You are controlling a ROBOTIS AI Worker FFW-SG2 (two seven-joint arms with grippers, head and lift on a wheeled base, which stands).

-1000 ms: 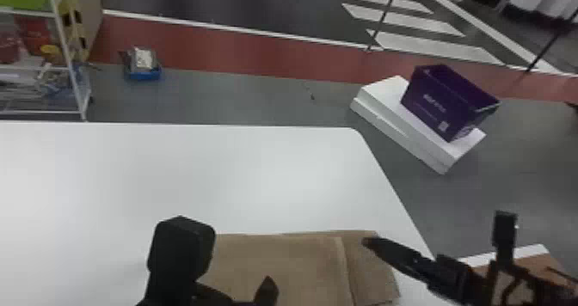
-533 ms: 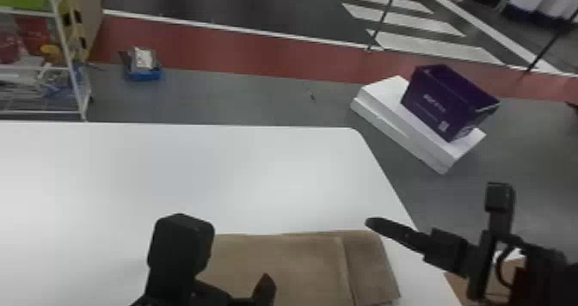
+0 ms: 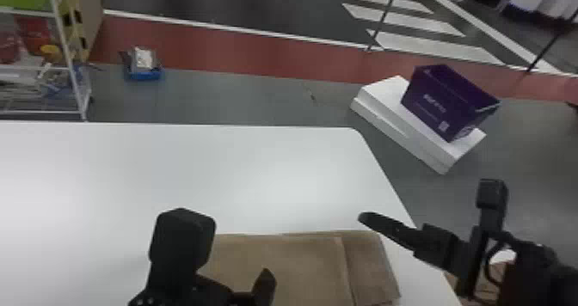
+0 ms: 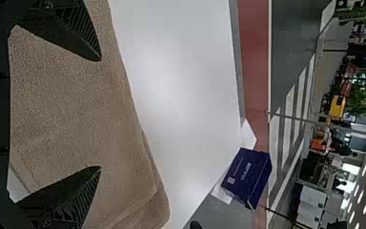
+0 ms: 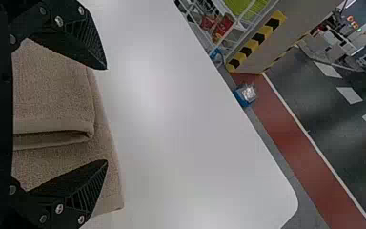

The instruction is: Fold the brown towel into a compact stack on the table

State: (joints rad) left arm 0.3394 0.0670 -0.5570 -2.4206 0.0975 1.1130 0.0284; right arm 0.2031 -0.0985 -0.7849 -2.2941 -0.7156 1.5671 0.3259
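In the head view the brown towel [image 3: 296, 266] lies folded at the table's near edge, its top layer ending short of the lower layer on the right. My left gripper [image 3: 263, 286] is over the towel's left part; my right gripper [image 3: 365, 219] is above its far right corner. In the left wrist view the left gripper [image 4: 100, 114] is open with the towel [image 4: 76, 100] below and nothing between its fingers. The right wrist view has the right gripper [image 5: 107, 114] open too, over the towel's [image 5: 52, 90] folded edge and single lower layer.
The white table [image 3: 206, 176] extends left and beyond the towel. Past its right edge, a purple box [image 3: 447, 103] stands on white slabs [image 3: 387, 116] on the floor. A shelf rack [image 3: 64, 56] and a small blue tray [image 3: 144, 73] are beyond the far edge.
The right arm has shifted, its wrist moving slightly left and farther away, so more of the towel's right end is uncovered. The left gripper has moved only slightly; the towel lies as before.
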